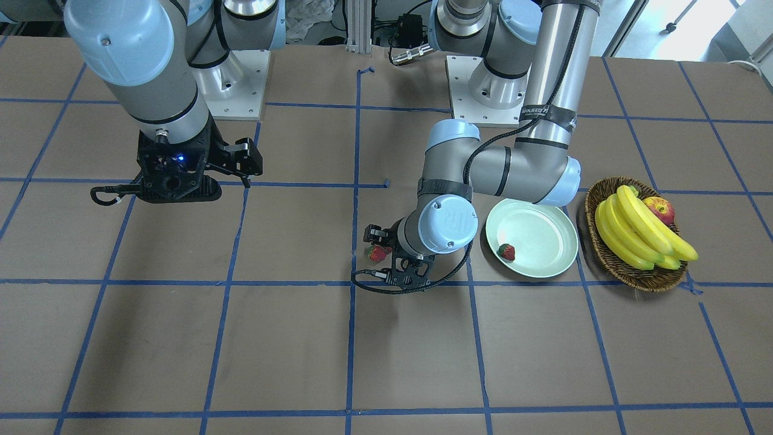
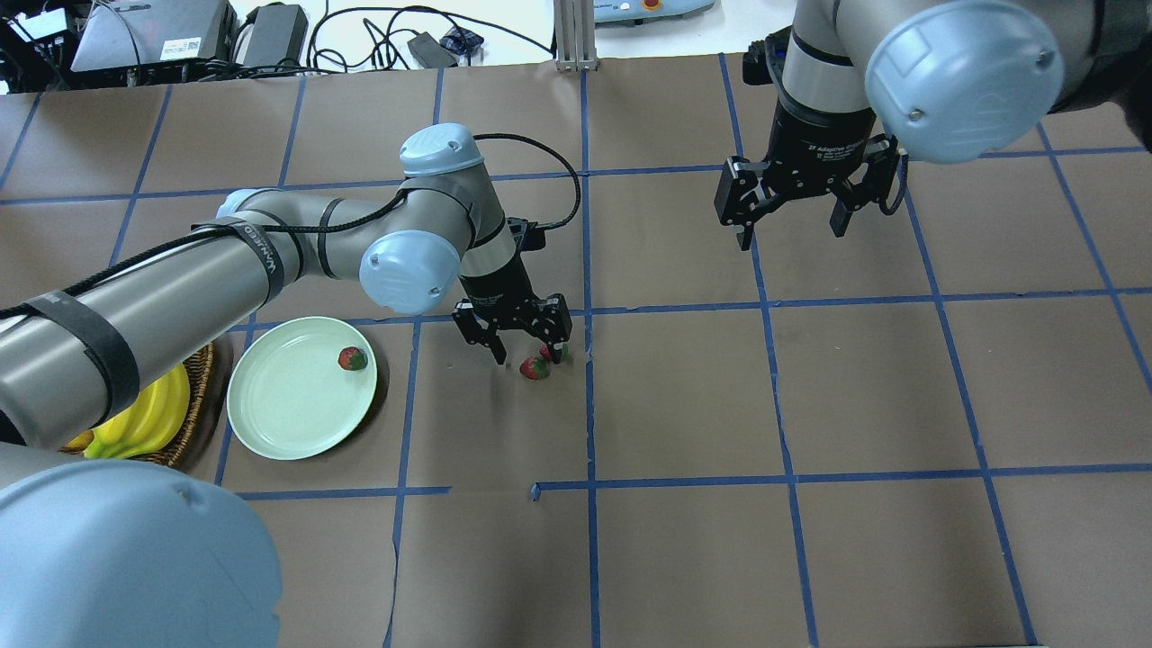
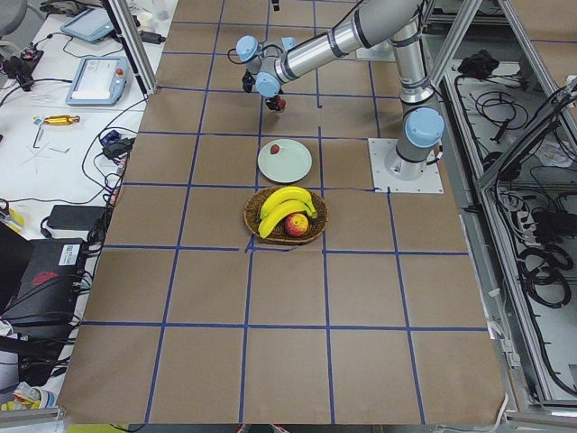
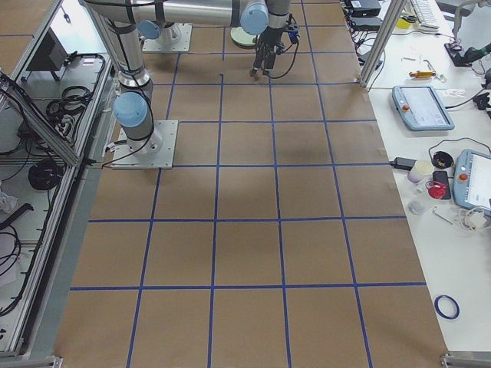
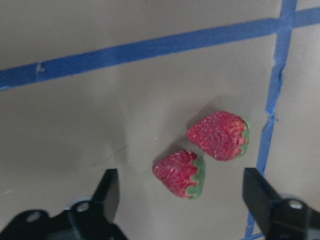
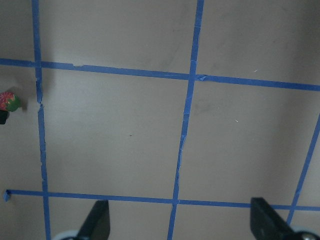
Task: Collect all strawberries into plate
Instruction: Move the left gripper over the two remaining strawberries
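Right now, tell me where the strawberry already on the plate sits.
In the overhead view the strawberry lies inside the plate, near its right rim, on the side facing the left gripper.

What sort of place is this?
Probably a robotics lab: the left arm and right arm bolted to a table gridded with blue tape, a teach pendant beside it, loose cables.

The left arm (image 2: 180, 279) stretches far out, forearm nearly level, wrist bent straight down. The left gripper (image 2: 529, 354) hangs low, close to the surface, fingers spread wide apart. Over on the other side, the right arm (image 2: 963, 72) holds its right gripper (image 2: 794, 236) higher up, pointing down, fingers likewise parted wide.
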Controlling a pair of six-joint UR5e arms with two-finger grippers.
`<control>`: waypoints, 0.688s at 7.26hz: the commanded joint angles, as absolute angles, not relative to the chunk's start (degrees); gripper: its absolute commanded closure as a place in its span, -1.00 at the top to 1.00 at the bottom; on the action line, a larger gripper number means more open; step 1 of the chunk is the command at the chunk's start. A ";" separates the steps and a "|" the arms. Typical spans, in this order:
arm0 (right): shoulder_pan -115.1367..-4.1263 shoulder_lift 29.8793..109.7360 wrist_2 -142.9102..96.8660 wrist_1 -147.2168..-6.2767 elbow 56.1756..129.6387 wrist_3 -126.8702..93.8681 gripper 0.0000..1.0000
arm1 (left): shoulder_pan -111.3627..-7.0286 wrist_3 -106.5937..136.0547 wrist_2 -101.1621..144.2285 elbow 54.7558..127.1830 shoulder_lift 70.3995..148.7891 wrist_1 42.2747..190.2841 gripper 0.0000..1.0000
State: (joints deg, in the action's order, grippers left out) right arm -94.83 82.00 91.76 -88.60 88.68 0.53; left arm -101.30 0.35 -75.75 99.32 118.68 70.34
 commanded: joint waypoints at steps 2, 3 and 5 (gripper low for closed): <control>-94.75 81.91 91.76 -88.68 88.68 0.53 1.00 | -101.43 -1.14 -76.11 99.32 118.74 70.93 0.43; -94.75 81.91 91.76 -88.68 88.68 0.53 1.00 | -101.43 -1.23 -76.11 99.32 118.74 70.93 0.43; -94.83 81.91 91.76 -88.68 88.68 0.44 1.00 | -101.43 -2.54 -76.20 99.40 118.83 71.10 0.48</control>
State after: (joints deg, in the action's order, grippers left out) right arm -94.79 81.92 91.76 -88.68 88.68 0.47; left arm -101.42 -1.85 -76.16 99.37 118.79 71.00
